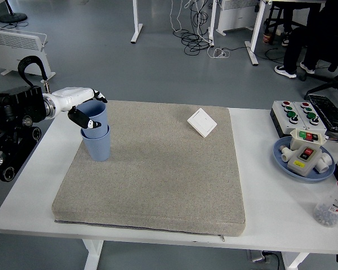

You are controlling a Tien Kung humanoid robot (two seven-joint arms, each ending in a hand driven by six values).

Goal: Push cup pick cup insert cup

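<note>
Fingers of the left hand (83,108) are wrapping around the upper blue cup (94,117), which is sitting partway inside the lower blue cup (96,145). Both cups are standing upright at the far left corner of the grey mat (158,174) on the white table (259,185). A white switch plate (201,122) is lying well apart on the mat.
</note>
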